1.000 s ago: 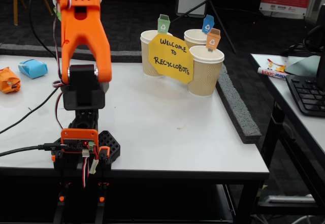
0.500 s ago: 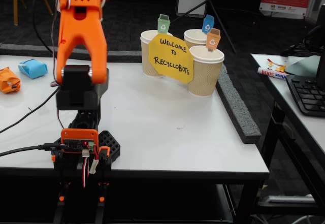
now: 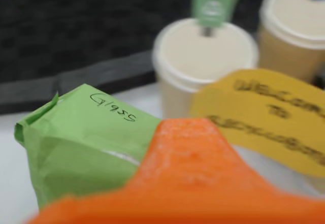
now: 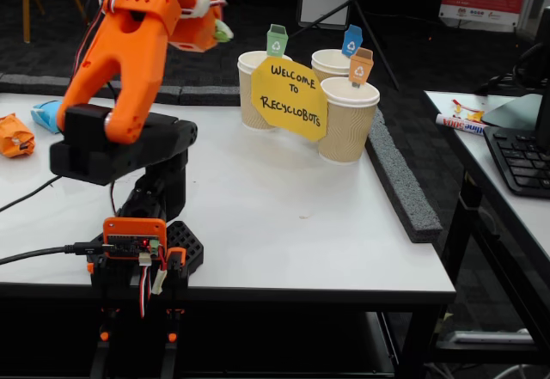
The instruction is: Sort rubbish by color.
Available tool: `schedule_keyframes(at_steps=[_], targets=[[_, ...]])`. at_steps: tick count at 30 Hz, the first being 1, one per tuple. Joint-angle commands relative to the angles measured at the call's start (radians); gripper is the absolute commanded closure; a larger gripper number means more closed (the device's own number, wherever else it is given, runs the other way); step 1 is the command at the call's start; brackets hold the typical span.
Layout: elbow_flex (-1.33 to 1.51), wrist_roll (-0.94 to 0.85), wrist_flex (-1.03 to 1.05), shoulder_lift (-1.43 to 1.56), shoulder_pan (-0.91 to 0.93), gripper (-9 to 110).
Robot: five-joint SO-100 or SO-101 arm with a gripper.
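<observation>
The claw (image 4: pixel 219 28) is clenched on the green wad (image 3: pixel 81 142), marked "Glass", which is held in the air above the counter (image 4: pixel 284 224), left of the green-tagged cup (image 4: pixel 253 87) in the fixed view. The orange wad (image 4: pixel 15 135) and the light blue wad (image 4: pixel 45 114) are seen lying at the counter's far left, the blue one partly hidden behind the arm.
</observation>
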Motion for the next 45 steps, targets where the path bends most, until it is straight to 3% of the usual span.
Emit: schedule_keyframes(at_steps=[1,11,18,45], targets=[[-0.026,-0.02,-0.032,0.0,0.104,101],[-0.029,-0.02,-0.052,-0.058,0.164,101],[-0.118,-0.02,-0.167,-0.265,0.155,101],[-0.954,-0.02,-0.178,-1.173,0.048,100]])
